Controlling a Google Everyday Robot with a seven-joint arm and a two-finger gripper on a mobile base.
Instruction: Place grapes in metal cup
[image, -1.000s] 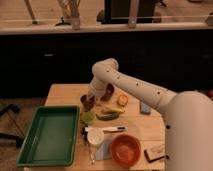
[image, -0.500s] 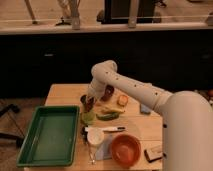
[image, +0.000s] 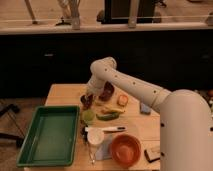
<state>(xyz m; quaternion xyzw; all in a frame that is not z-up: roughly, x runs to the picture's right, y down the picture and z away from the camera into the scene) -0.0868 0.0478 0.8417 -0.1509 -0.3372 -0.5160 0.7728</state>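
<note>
Metal cup (image: 87, 101) upright under tool (image: 90, 96); grapes visible.

Gripper (image: 89, 98): low over table's far middle.
Table (image: 62, 94): light wood.
Near-left of gripper: green tray (image: 48, 135).
Just right: dark red bowl (image: 106, 92).
Nearer, right: orange bowl (image: 125, 149).

Warm, dim light falls from above; a dark band crosses the upper middle; the gripper (image: 89, 99) sits shadowed just left of centre.

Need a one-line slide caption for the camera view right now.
White arm reaches over the wooden table, gripper low above the metal cup, beside a green tray.
</note>
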